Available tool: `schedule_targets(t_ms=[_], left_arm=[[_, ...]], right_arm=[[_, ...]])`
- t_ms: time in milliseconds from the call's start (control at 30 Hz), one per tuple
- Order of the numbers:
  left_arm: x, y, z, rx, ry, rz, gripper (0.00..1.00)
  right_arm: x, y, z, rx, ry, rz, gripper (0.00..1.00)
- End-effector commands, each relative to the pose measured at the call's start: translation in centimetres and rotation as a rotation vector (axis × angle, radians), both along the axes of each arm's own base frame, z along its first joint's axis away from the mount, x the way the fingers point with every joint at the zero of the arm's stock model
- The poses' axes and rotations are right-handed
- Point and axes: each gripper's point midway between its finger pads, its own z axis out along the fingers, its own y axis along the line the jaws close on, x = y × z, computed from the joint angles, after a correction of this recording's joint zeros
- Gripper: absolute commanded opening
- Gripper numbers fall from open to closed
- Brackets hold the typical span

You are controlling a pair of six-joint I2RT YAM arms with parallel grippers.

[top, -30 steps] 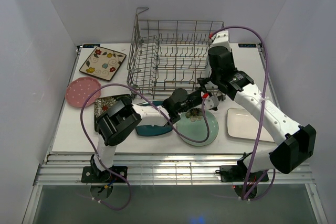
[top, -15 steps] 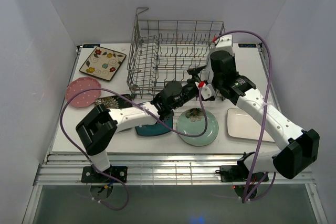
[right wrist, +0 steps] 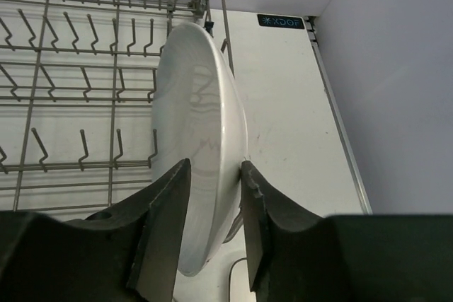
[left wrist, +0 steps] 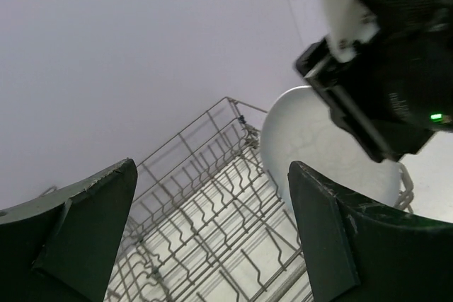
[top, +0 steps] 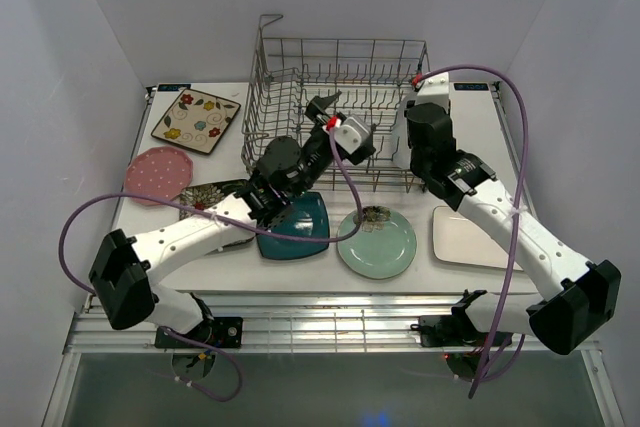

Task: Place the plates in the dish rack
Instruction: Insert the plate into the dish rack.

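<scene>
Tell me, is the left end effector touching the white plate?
Apart. In the left wrist view the left end effector stands open and empty, the white plate well beyond it.

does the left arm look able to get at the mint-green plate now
Probably yes. The left gripper is open and empty by the dish rack, and the mint-green plate lies uncovered beside that arm. The right gripper straddles the white oval plate at the rack's right end, clear of the path.

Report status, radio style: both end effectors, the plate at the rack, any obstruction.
Left end effector open, empty, above dish rack. Right end effector straddles white oval plate, grip unclear. Plate on edge at rack's right end. Nothing blocking.
</scene>
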Motion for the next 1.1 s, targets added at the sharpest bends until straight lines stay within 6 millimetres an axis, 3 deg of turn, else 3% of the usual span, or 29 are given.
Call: schedule_targets(t_ms=[0, 233, 367, 800, 933, 1067], left_arm=[[0.8, 4.7, 0.7, -0.055, 0.054, 0.1, 0.98], [2.5, 11.1, 0.0, -0.076, 0.091, 0.256, 0.98], [2.9, 13.2, -0.5, -0.079, 0.125, 0.303, 0.98], [4.0, 17.3, -2.7, -0.105, 0.189, 0.42, 0.98], [5.3, 20.5, -3.0, -0.15, 0.224, 0.485, 0.98], [5.4, 22.5, -2.8, -0.201, 0.25, 0.502, 0.98]], right_arm=[[-0.1, 1.3, 2.5, 0.115, -0.089, 0.048, 0.42], [-0.7, 1.2, 2.8, 0.138, -0.106, 0.065, 0.55], [-1.0, 1.1, 3.3, 0.151, -0.118, 0.071, 0.57], [-3.1, 0.1, 4.5, 0.211, -0.158, 0.092, 0.62], [-4.3, 0.7, 4.1, 0.273, -0.161, 0.153, 0.63], [-6.0, 0.9, 2.4, 0.332, -0.157, 0.212, 0.63]])
